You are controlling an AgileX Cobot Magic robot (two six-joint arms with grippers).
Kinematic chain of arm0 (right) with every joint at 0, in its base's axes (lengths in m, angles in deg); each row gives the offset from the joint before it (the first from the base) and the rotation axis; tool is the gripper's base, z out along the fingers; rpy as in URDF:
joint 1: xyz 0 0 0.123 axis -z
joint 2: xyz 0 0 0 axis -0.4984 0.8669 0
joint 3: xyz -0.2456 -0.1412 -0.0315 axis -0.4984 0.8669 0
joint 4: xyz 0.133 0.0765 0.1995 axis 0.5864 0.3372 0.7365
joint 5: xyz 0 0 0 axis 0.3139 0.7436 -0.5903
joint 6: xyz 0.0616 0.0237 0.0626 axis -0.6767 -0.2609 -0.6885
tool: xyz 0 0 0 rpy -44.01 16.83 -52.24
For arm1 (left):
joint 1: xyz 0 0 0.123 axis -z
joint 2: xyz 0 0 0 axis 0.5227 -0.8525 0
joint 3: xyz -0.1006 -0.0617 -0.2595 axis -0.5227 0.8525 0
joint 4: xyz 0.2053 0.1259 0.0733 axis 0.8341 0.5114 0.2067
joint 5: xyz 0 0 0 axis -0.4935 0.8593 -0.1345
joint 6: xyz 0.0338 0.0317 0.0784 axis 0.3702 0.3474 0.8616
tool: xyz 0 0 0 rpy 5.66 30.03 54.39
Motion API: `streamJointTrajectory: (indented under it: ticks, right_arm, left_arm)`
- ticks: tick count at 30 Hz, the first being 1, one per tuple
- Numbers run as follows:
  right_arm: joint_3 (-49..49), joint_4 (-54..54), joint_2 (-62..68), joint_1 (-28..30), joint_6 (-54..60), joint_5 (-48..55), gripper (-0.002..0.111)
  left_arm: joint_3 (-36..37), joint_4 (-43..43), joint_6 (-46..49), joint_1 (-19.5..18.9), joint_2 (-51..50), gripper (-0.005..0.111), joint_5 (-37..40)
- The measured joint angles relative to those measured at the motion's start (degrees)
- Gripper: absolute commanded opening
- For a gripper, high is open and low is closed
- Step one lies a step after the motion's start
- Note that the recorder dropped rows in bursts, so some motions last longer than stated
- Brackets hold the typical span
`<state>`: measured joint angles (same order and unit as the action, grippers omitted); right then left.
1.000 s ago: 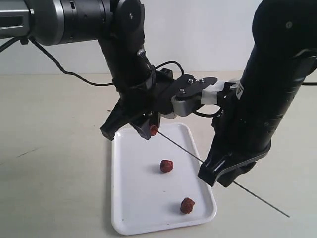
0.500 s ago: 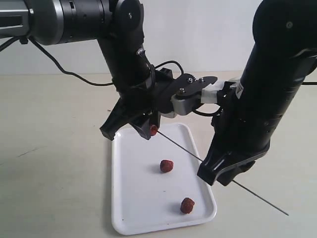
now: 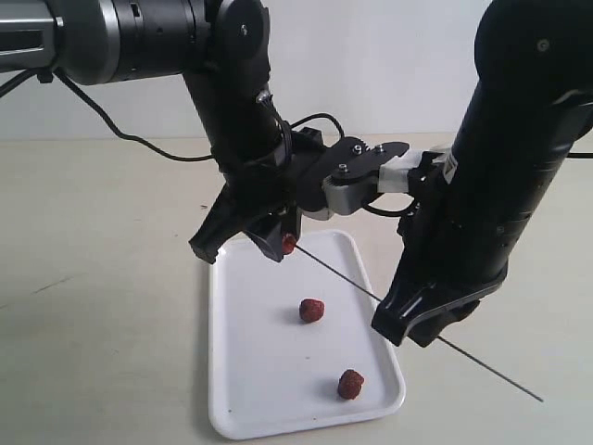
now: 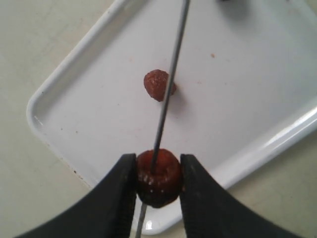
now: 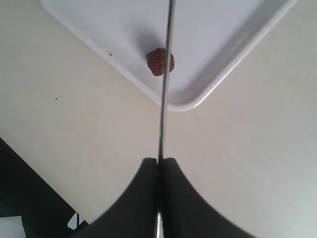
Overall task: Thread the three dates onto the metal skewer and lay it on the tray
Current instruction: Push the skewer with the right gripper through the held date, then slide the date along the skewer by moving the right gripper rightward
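My left gripper (image 4: 157,176) (image 3: 283,243) is shut on one date (image 4: 158,177) (image 3: 288,243), held above the far end of the white tray (image 3: 255,408) (image 4: 277,144). The thin metal skewer (image 3: 343,278) (image 4: 171,74) (image 5: 165,94) runs through this date; its tip pokes out behind it. My right gripper (image 5: 159,161) (image 3: 412,329) is shut on the skewer near the tray's right rim, the skewer's tail reaching out over the table. Two more dates lie loose on the tray, one in the middle (image 3: 312,311) (image 4: 158,84) and one near the front corner (image 3: 350,384) (image 5: 159,61).
The tray (image 5: 237,44) rests on a plain beige tabletop (image 3: 102,306). A black cable (image 3: 139,139) trails behind the left arm. Both arms crowd the space over the tray's far half.
Almost nothing differs. The right arm and skewer have shifted by a few pixels; the date stays pinched at the skewer's far end.
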<state>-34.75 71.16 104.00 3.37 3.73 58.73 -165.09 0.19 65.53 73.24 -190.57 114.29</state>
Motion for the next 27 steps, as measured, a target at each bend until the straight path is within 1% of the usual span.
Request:
streamJointTrajectory:
  ticks: [11,13,15,17,19,27]
  right_arm:
    - [0.0,-0.1,0.0,0.0,0.0,0.0,0.0]
    - [0.0,-0.2,0.0,0.0,0.0,0.0,0.0]
    - [0.0,-0.2,0.0,0.0,0.0,0.11,0.0]
    - [0.0,-0.2,0.0,0.0,0.0,0.24,0.0]
    - [0.0,-0.2,-0.12,0.0,0.0,0.24,0.0]
    - [-0.13,-0.2,-0.34,0.0,0.0,0.45,0.0]
  left_arm:
    - [0.0,-0.21,-1.86,0.0,0.0,0.031,0.0]
    - [0.0,-0.38,-2.67,0.0,0.0,0.034,-0.11]
    - [0.0,-0.63,-2.96,0.0,0.0,0.039,-0.22]
    - [0.11,-1.07,-3.04,0.0,0.12,0.047,-0.46]
    - [0.22,-1.18,-3.18,0.0,0.34,0.052,-1.13]
    - [0.22,-2.27,-3.18,-0.23,0.68,0.052,-3.16]
